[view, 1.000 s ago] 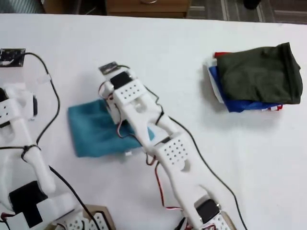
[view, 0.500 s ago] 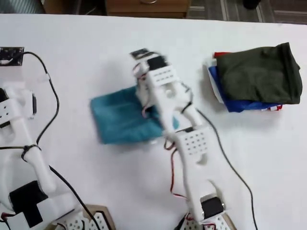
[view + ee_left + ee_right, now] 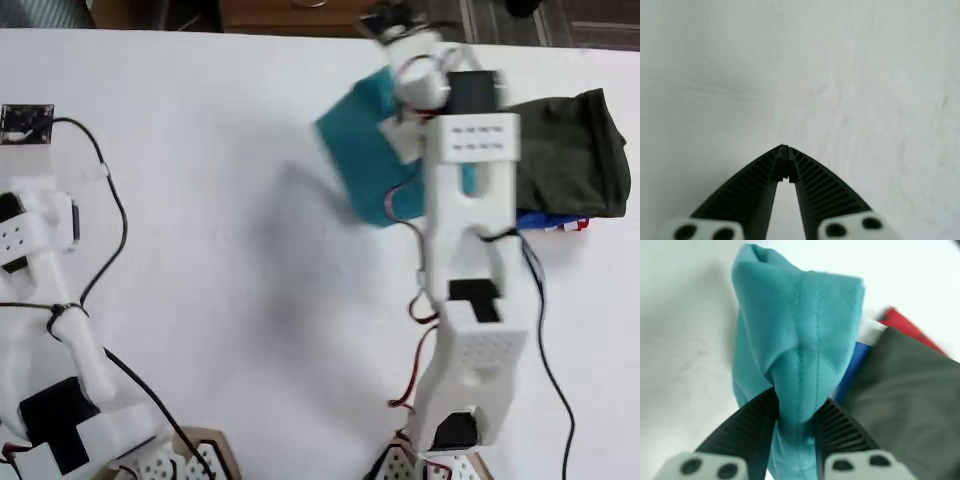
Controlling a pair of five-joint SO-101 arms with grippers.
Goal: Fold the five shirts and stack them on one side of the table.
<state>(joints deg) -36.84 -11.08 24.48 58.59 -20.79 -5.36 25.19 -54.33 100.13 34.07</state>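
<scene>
A folded teal shirt (image 3: 360, 150) hangs in the air at the table's far right, pinched by my right gripper (image 3: 405, 125), which is shut on it (image 3: 796, 412). Just beyond it lies the stack of folded shirts, a dark olive shirt (image 3: 550, 150) on top of blue (image 3: 500, 220), white and red layers. The right wrist view has the teal shirt (image 3: 800, 330) drooping beside the olive shirt (image 3: 910, 390). My left gripper (image 3: 784, 162) rests at the table's left side, shut over bare white tabletop with nothing in it.
The white table (image 3: 220, 250) stretches between the arms. Black cables (image 3: 100, 200) loop along the left arm (image 3: 40, 270). A wooden cabinet (image 3: 305, 15) stands past the far table edge.
The right arm has lifted the teal shirt off the table's middle and carried it right and far, up to the edge of the stack. The left arm has stayed put.
</scene>
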